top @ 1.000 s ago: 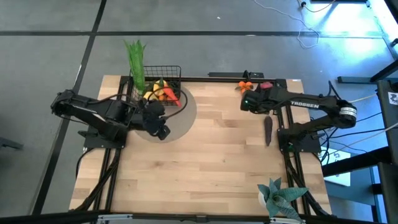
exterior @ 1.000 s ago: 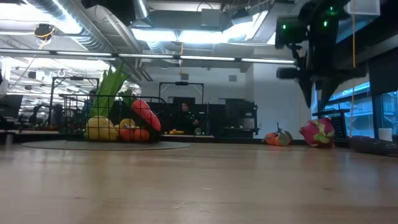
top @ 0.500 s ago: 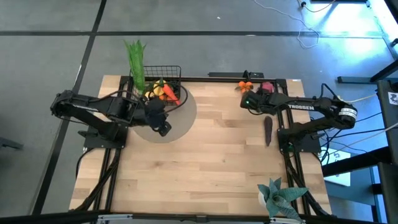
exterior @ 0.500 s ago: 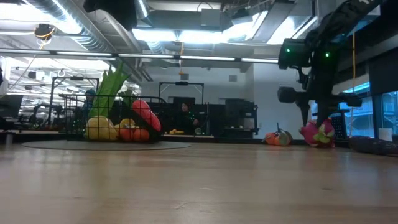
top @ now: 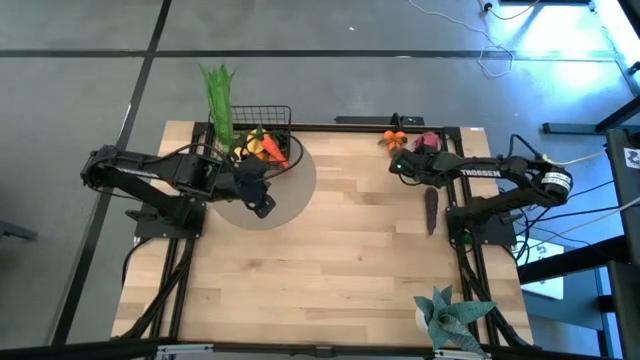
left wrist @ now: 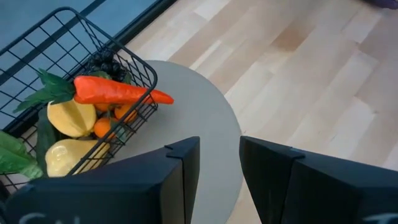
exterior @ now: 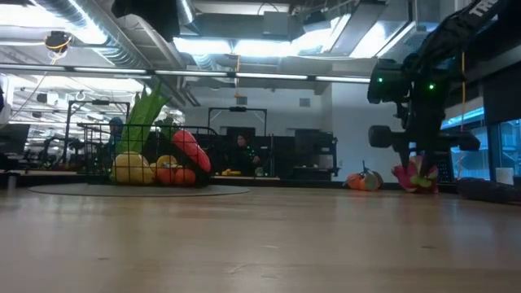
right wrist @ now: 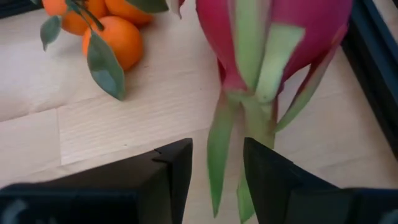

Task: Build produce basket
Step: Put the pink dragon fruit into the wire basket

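a: one arm has moved: the right gripper (right wrist: 211,180) has dropped to the dragon fruit (right wrist: 267,50) at the table's far right corner, fingers spread astride its leaf tips.

b: and the basket (top: 262,135)?

a: far left corner, partly filled; left gripper (left wrist: 217,168) spread beside it. pickup looks next.

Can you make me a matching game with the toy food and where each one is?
Things:
1. orange toy carrot
2. pink dragon fruit
3. dark purple eggplant
4. orange tangerines with green leaves

Places:
A. lying alone on the bare wood beside the right arm
B. in the black wire basket
C. right in front of the right gripper
D. at the table's far edge, next to the pink fruit

Pairs: 1-B, 2-C, 3-A, 4-D
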